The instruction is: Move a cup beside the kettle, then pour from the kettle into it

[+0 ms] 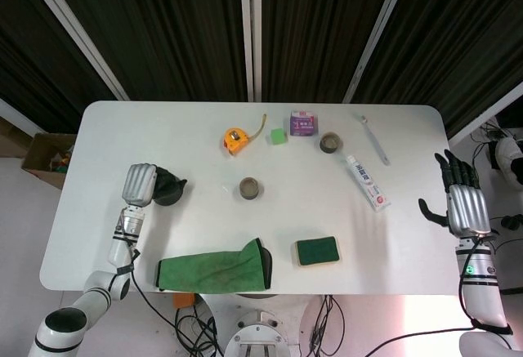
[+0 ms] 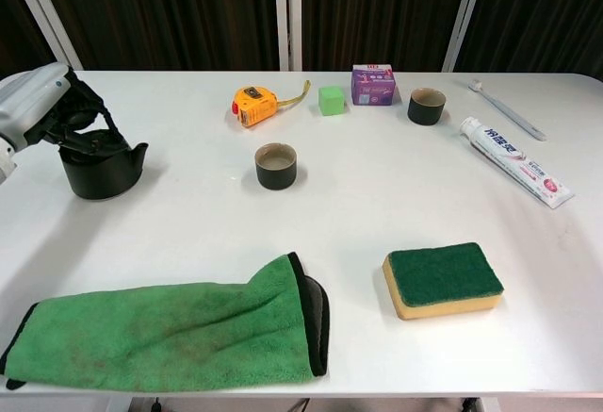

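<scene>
Kettle: we see the squat black kettle [image 2: 98, 167] standing on the white bench [image 2: 207, 233] at its left side, spout turned toward the middle.
Left hand: our left hand [image 2: 42, 108] sits on top of the kettle, its dark fingers [image 2: 87, 131] curled around the handle, so it grips the kettle.
Right hand: our right hand [image 1: 462, 202] hangs off the bench's right edge in the head view, fingers [image 1: 456, 169] straight and spread, holding nothing.
Cup: we find the dark round cup with pale liquid inside [image 2: 275, 166] out past the left fingers on the spout side, apart from the kettle.
Second cup: another dark cup [image 2: 426, 106] stands well beyond the first, toward the far right.
Far row: an orange tape measure [image 2: 254, 107], a small green cube [image 2: 331, 100] and a purple box [image 2: 372, 83] lie beyond the first cup.
Toward the right fingers: a white toothpaste tube [image 2: 514, 174] and a toothbrush [image 2: 507, 109] lie nearer the right hand.
Near edge: a green cloth [image 2: 170, 335] lies below the left fingers; a green-topped yellow sponge [image 2: 443, 280] lies to its right.
</scene>
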Controlling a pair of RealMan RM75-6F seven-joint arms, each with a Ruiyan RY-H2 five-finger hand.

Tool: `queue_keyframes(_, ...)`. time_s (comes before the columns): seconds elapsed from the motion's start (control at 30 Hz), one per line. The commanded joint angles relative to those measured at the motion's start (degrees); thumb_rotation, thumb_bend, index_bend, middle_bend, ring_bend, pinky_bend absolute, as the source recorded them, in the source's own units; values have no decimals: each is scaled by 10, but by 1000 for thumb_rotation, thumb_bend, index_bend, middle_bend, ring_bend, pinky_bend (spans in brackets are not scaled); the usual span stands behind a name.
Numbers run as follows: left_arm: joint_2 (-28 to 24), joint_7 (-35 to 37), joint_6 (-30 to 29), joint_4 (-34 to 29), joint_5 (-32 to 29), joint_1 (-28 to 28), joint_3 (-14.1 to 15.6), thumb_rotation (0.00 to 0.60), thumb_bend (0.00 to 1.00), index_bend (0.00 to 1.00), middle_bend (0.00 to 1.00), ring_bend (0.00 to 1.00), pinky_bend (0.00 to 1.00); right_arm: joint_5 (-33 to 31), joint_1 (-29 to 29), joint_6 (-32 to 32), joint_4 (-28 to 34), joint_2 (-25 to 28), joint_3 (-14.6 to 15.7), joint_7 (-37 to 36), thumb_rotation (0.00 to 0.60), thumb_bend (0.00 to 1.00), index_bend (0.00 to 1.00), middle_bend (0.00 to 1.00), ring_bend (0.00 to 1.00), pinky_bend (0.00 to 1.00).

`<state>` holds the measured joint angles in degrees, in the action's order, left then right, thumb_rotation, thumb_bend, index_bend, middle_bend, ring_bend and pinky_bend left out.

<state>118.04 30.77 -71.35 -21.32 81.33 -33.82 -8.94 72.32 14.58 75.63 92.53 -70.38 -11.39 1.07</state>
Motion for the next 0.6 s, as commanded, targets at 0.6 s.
queue_keyframes(0.6,-9,4,-4,7,14,-1,13,433,61,625,829,734,541,2,1,-1,3,2,-1,1,600,275,0,0,0,0)
